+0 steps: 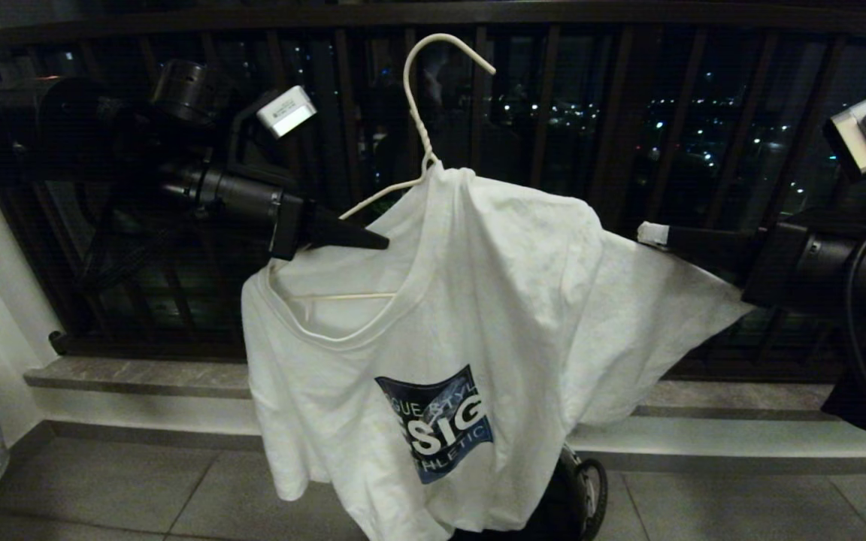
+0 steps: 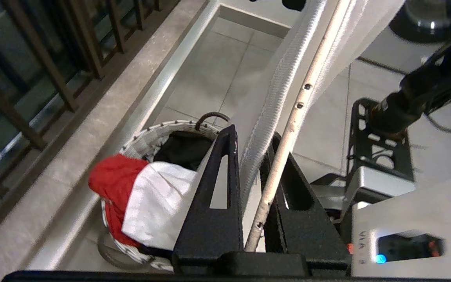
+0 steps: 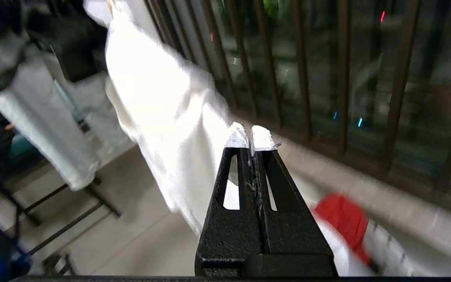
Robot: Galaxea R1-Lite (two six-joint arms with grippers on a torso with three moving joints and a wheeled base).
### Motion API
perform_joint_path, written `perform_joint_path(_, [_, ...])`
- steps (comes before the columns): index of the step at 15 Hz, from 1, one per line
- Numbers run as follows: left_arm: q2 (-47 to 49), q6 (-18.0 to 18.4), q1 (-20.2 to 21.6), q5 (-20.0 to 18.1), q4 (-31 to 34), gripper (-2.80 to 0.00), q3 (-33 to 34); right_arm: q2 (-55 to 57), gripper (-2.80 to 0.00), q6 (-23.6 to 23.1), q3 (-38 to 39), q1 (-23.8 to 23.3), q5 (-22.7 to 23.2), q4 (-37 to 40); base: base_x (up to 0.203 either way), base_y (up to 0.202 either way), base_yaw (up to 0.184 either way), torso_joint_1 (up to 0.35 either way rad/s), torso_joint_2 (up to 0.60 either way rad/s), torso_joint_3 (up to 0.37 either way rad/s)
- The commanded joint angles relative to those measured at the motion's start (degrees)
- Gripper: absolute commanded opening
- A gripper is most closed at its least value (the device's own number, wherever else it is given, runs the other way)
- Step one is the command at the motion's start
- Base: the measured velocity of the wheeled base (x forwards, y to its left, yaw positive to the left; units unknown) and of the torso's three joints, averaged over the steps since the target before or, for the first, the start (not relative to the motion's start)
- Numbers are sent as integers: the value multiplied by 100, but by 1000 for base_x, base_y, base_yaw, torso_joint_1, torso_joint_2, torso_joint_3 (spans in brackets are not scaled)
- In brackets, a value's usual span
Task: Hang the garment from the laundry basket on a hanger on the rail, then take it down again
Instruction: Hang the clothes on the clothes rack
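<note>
The garment (image 1: 433, 330) hangs on the hanger (image 1: 422, 135), in the middle, before the balcony railing (image 1: 591, 113). The left gripper (image 1: 369, 239) is at its left shoulder, the right gripper (image 1: 655, 233) at its right sleeve. The laundry basket (image 2: 139, 143) stands on the floor (image 1: 140, 481) below the garment, with a red cloth (image 2: 112, 180) in it.
</note>
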Motion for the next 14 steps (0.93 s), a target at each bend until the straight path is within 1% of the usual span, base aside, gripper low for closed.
perform_joint_path(1, [-188,-220,67,-11,28,-280,122,-253,-280,17,19,-36,11,203,0,0,0,0,0,0])
perform_joint_path(2, [-205,-422,138,29,20,-280,137,-300,-280,32,-144,-41,3,355,0,0,0,0,0,0])
perform_joint_path(3, [-231,-607,182,156,19,-280,146,-342,-280,77,-269,-54,-9,624,0,0,0,0,0,0])
perform_joint_path(4, [-260,-816,230,207,25,-280,174,-364,-280,196,-378,-56,-30,930,0,0,0,0,0,0])
perform_joint_path(5, [-230,-936,239,220,20,-280,156,-313,-280,320,-509,-62,-64,1146,0,0,0,0,0,0])
perform_joint_path(6, [-251,-1000,233,265,31,-280,120,-257,-280,343,-554,-56,-136,1268,0,0,0,0,0,0])
perform_joint_path(8, [-340,-1004,215,276,75,-280,184,-174,-280,334,-507,-56,-132,1257,0,0,0,0,0,0])
perform_joint_path(10, [-405,-991,179,280,440,-280,115,-161,-280,278,-377,-56,-92,1233,0,0,0,0,0,0])
perform_joint_path(14, [-404,-960,-206,375,818,-280,124,-310,-280,79,-317,-74,-101,1233,0,0,0,0,0,0])
